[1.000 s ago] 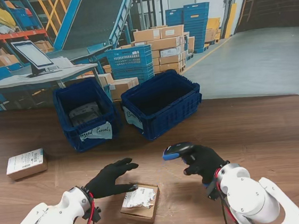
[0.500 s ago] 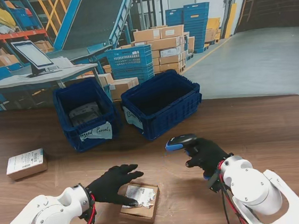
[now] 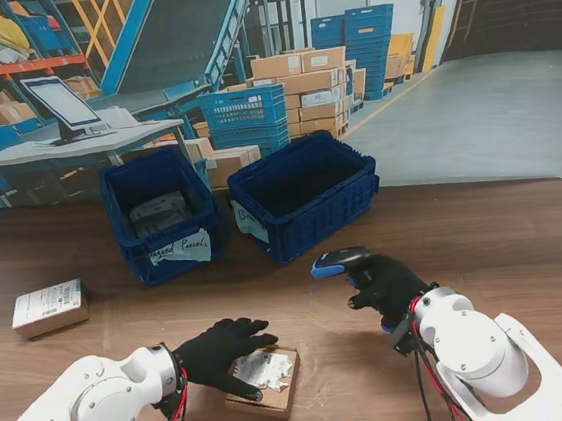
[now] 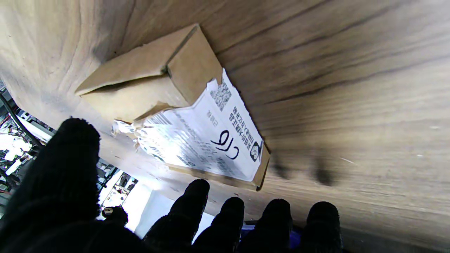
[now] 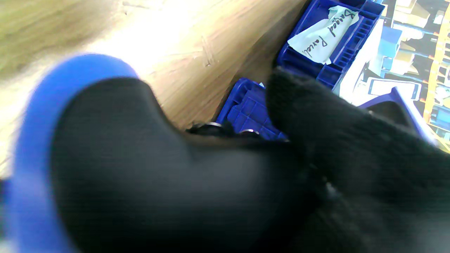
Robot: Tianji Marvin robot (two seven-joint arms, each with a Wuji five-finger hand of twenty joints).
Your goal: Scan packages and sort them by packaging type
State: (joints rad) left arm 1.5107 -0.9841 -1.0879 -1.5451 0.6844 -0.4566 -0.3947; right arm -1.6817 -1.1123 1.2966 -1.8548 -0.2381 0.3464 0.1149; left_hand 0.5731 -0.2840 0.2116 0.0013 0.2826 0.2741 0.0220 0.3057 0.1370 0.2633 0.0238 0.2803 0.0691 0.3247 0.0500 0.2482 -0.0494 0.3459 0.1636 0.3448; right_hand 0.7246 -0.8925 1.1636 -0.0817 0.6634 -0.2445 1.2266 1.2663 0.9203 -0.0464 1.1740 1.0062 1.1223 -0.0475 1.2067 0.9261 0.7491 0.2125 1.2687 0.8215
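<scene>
Stand view evenly lit, sharp; wrist views blurred w/ glare on table (image 5: 168, 52), edges warped.

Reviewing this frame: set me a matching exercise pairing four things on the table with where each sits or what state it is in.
Things
1. barcode scanner
2. torn-label box
3. intact white-label box
4. bin with handwritten note

Places or states
A. alone at the table's far left
B. gripped in the right hand
C. under the left hand, nearest me
D. left one of two blue bins, holds a bagged parcel

Pairs: 1-B, 2-C, 3-A, 4-D
</scene>
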